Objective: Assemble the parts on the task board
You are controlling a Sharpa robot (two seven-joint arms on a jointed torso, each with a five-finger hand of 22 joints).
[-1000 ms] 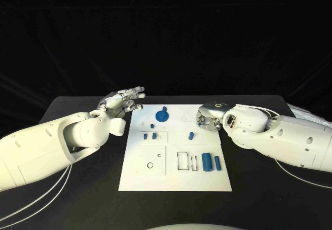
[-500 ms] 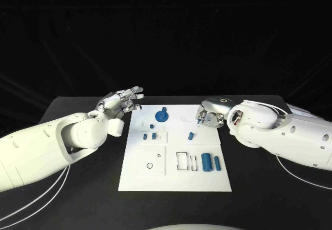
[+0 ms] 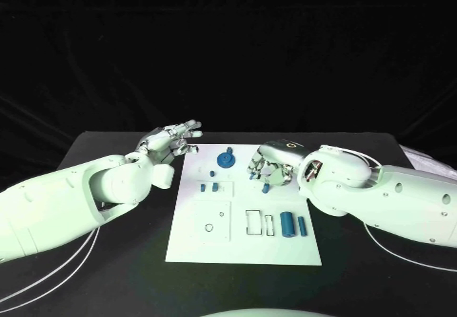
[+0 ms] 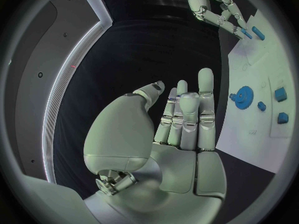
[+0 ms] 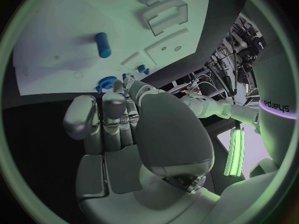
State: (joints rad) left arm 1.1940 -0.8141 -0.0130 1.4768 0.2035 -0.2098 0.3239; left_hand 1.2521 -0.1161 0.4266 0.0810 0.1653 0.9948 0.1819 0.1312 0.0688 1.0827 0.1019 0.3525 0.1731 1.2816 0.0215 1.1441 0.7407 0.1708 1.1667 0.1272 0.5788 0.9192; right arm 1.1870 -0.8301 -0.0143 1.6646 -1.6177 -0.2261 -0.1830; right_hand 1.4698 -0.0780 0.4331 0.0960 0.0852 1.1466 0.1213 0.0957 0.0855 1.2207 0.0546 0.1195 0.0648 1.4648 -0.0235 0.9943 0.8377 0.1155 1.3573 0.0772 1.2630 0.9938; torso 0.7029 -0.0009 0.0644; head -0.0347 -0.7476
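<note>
Your right hand (image 3: 267,166) hangs over the middle of the task board (image 3: 244,247), fingers curled downward and closed on a small blue piece, right above a small blue peg (image 3: 265,188) standing upright in the board. I judge this to be the carrying of that piece, a grasp already made. Your left hand (image 3: 170,140) hovers over the black desk (image 3: 114,277) just off the board's far left corner, fingers straight, close together and carrying nothing.

The next move calls for carrying the held piece on leftward past the peg without knocking it over.

The board is a flat, matte white plate with shallow rectangular recesses and small round holes. On it lie a toothed blue gear (image 3: 226,159) near the far edge, two small blue blocks (image 3: 209,187) left of centre, and two blue cylinders (image 3: 292,224) lying side by side near the right edge.
</note>
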